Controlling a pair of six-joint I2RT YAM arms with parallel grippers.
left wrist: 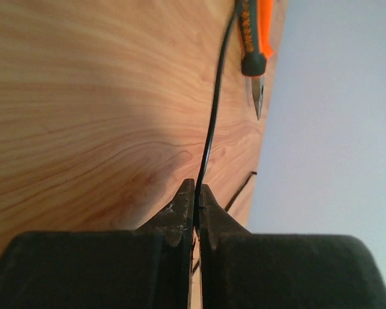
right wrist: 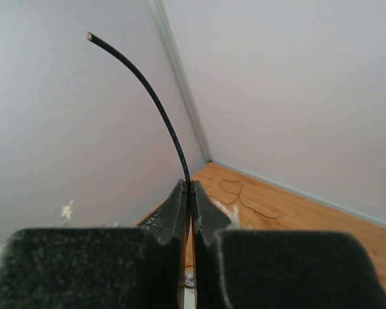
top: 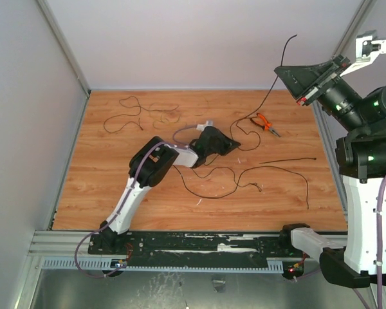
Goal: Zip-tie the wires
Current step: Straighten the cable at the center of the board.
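Wood-grain table (top: pixel 116 187), pale walls (top: pixel 199 38), left pincer (left wrist: pixel 196 193) and right pincer (right wrist: pixel 188 190) each clamped on the wires (left wrist: pixel 212 122)

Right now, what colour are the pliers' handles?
Orange and black pliers; clearest in left wrist view.

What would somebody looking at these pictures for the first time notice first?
The right gripper, raised high at the table's far right, is shut on a thin black wire whose free end curves up into the air. The left gripper, down at the middle of the wooden table, is shut on wire too, with orange-handled pliers lying just beyond it.
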